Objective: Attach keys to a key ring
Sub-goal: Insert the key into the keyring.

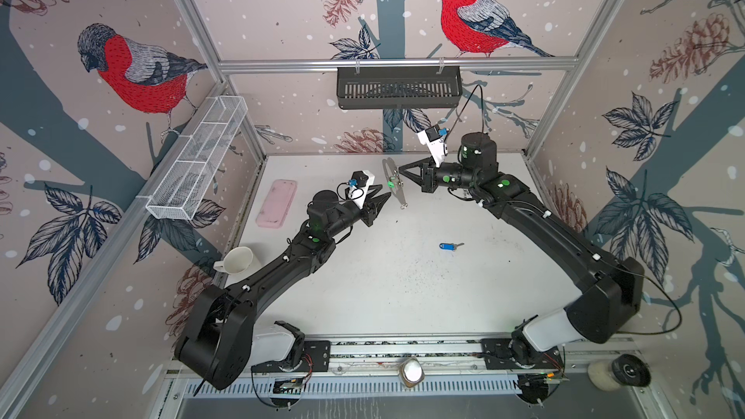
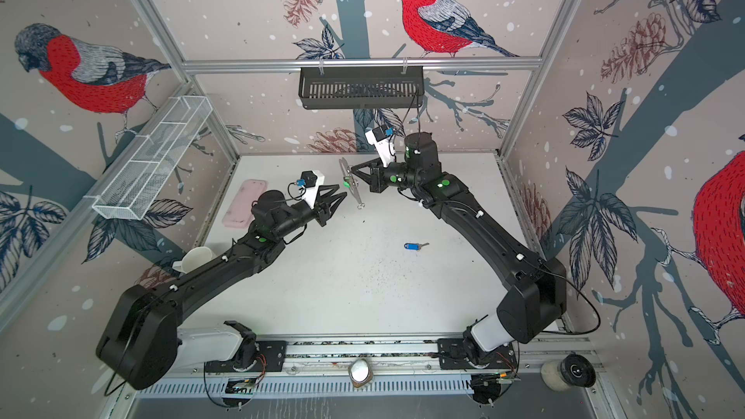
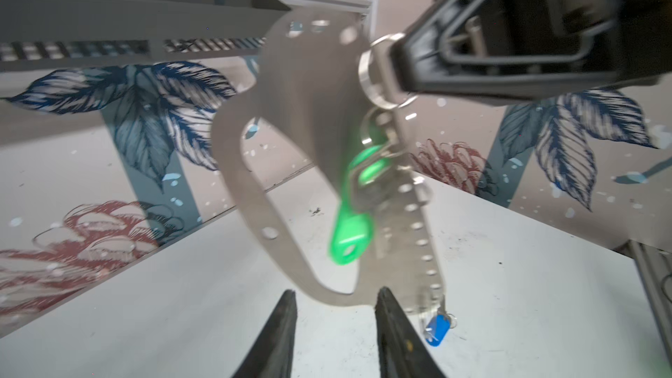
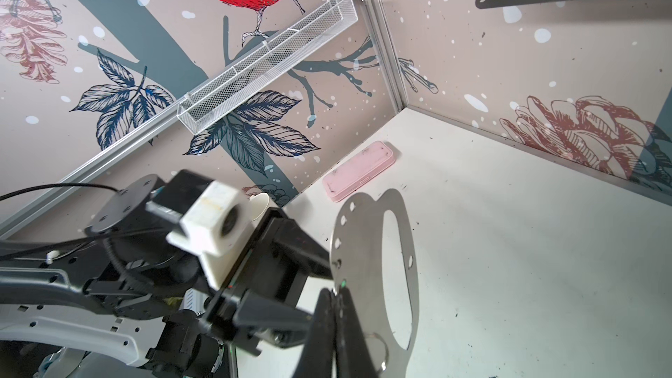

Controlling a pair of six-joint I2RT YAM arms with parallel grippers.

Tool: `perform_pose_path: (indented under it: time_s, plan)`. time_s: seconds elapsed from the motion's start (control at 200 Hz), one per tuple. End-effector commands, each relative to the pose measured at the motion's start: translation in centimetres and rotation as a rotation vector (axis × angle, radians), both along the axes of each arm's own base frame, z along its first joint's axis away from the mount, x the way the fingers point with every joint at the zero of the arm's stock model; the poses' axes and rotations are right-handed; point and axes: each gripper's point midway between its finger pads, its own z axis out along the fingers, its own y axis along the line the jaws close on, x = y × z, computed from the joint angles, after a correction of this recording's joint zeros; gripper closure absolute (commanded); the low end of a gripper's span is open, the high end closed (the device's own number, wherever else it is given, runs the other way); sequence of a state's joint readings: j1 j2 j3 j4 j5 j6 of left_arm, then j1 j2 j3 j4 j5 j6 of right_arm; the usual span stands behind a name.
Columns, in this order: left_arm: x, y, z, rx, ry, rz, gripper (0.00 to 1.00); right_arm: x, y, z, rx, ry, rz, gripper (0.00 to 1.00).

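**Key ring** (image 3: 309, 103): flat grey plate with an oval cutout, held upright off the table (image 1: 383, 296). Pinched at its holed edge by the right end effector (image 1: 399, 175), tips pressed together on the metal.

**Green key** (image 3: 351, 238): dangling against the plate just under that pinch. Seemingly already hooked on, though too blurred for certainty.

**Left end effector** (image 3: 336, 290): spread and gripping nothing, tips just short of the plate's lower curve.

**Blue key** (image 1: 450, 246): flat on the table, well apart from both end effectors, on the arm-base side of them.

**Step in hand, by judgement:** bringing the left end effector in to the plate, then closing on the green key there.
- Keep the right pinch firm and the plate still.
- Move the left end effector forward, up to the dangling green key.
- Come in around the green key with the tips spread wider than the tag.
- Close on the tag there at the plate.
- Risk: a dangling, smooth tag swinging away under a skewed grip.

**Count:** two keys, one green-tagged and one blue-tagged; one key ring; two end effectors; one pink case (image 1: 277, 203); one white cup (image 1: 238, 260). Small wire rings on the plate too blurred for a sure count.
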State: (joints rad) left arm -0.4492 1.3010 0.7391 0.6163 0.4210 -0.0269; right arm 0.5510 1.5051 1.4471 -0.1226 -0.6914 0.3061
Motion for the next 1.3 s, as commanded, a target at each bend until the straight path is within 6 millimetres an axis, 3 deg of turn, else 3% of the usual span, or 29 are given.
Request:
perform_pose_path:
  time_s: [0.0, 0.305, 0.6, 1.046, 1.296]
  plan:
    - [0.7, 0.6, 0.9, -0.041, -0.025, 0.005, 0.63, -1.0, 0.3, 1.7, 0.032, -0.074, 0.048, 1.0]
    - [-0.8, -1.5, 1.6, -0.007, -0.071, -0.171, 0.59, -2.1, 0.6, 1.7, 0.04, -0.082, 0.106, 1.0]
    - [-0.3, -2.0, 1.9, -0.001, -0.071, -0.22, 0.57, -3.3, 0.8, 1.8, 0.054, -0.083, 0.174, 1.0]
    - [-0.3, -1.8, 1.8, 0.002, -0.057, -0.2, 0.57, -2.8, 0.5, 2.0, 0.056, -0.084, 0.144, 1.0]
    - [-0.9, -1.3, 0.9, 0.001, -0.033, -0.192, 0.58, -1.9, -0.2, 3.4, 0.08, -0.111, 0.069, 1.0]
